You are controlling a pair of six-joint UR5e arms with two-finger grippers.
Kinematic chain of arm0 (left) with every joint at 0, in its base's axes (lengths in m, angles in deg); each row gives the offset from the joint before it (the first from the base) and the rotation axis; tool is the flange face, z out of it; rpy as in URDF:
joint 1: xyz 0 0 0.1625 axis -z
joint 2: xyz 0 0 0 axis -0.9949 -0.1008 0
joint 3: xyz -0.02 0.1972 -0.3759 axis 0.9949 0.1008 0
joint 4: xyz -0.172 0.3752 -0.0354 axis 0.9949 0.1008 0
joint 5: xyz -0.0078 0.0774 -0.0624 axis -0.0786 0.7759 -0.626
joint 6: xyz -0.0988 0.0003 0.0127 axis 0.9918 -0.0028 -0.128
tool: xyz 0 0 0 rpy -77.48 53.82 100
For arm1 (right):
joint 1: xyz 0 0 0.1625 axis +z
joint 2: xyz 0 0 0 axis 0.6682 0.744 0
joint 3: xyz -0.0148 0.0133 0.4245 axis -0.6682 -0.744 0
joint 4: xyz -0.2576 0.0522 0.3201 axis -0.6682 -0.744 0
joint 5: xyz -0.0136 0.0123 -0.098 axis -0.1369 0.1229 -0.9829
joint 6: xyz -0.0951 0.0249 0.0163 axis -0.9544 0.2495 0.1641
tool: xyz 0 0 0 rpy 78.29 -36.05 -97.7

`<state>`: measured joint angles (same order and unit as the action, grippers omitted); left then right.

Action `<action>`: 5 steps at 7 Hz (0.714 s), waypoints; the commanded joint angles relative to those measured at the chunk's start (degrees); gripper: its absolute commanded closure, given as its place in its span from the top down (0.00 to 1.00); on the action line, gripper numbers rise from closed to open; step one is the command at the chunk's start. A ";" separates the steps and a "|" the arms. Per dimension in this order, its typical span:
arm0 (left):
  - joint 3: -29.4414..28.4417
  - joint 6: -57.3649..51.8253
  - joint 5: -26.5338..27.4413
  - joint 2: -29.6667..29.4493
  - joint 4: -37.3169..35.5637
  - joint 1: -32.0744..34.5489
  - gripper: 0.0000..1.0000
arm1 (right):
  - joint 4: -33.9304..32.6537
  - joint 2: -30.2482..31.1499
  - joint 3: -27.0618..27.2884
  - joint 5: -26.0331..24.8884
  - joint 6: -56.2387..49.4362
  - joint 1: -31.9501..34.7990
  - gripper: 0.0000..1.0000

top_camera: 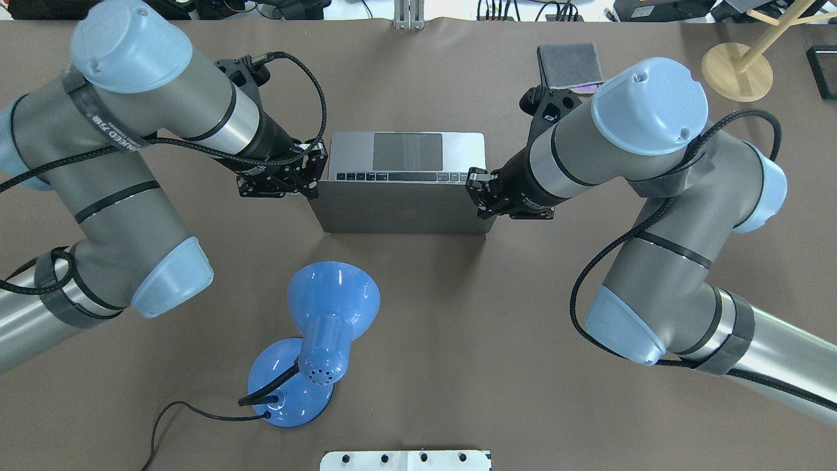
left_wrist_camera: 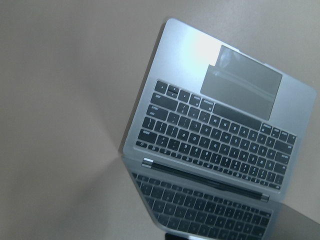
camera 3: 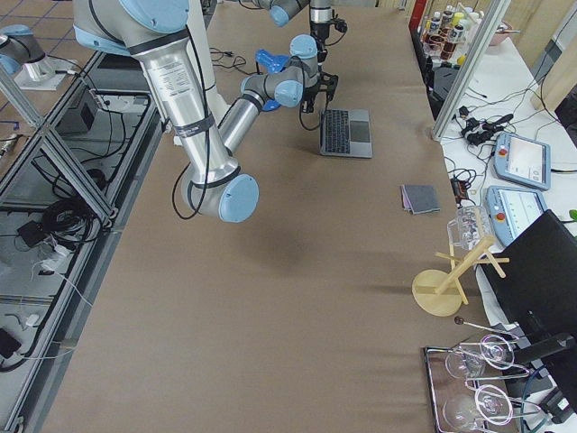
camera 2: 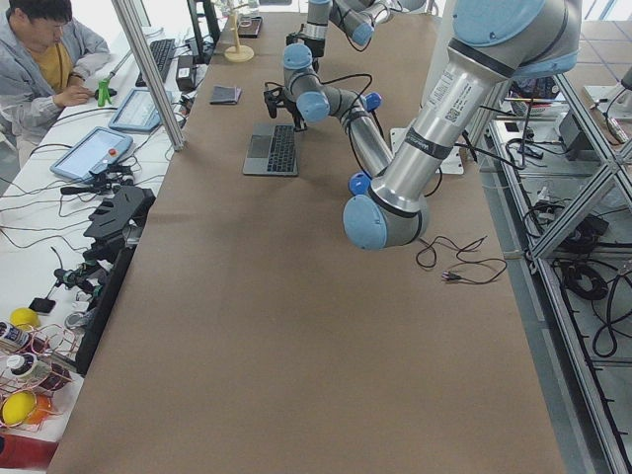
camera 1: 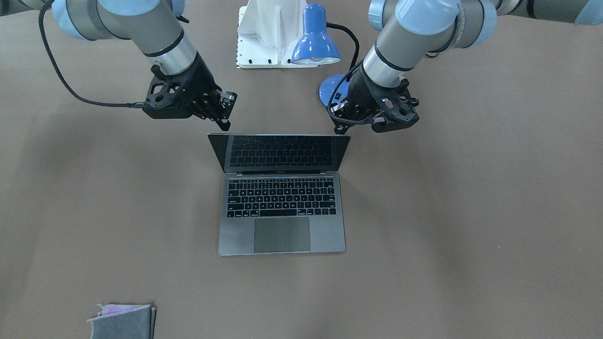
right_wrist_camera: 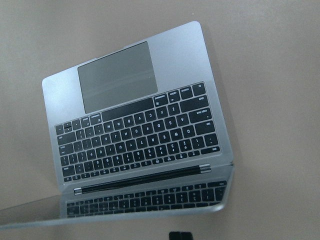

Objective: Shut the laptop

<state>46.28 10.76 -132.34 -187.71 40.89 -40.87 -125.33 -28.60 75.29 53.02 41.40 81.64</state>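
The grey laptop point(camera 1: 282, 230) stands open in the middle of the table, keyboard toward the operators' side, its black screen leaning back toward the robot. From overhead I see the back of its lid point(top_camera: 402, 212). My left gripper point(camera 1: 339, 123) is shut and sits just behind one top corner of the lid. It also shows overhead point(top_camera: 314, 183). My right gripper point(camera 1: 225, 117) is shut and sits just behind the other top corner, seen overhead too point(top_camera: 475, 190). I cannot tell whether either touches the lid. Both wrist views look down on the keyboard point(left_wrist_camera: 215, 135) point(right_wrist_camera: 135, 140) and the screen.
A blue desk lamp point(top_camera: 327, 314) stands between the laptop and the robot's white base point(camera 1: 264, 33), close to the left arm. A small grey folded cloth point(camera 1: 123, 321) lies near the far edge. A wooden stand point(top_camera: 735, 69) is at the far right corner.
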 commanded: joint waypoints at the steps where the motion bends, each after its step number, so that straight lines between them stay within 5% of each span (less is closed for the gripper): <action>1: -4.04 0.01 0.02 -1.57 2.85 0.59 0.00 | 0.36 -5.24 -7.56 0.22 -1.91 2.37 0.00; 5: -11.86 0.01 3.80 -5.26 7.34 1.04 0.00 | 0.63 -9.13 -15.06 0.22 -5.34 4.40 0.00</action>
<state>36.97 10.76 -129.32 -191.99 46.52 -39.94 -124.79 -36.38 62.55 53.24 36.97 85.61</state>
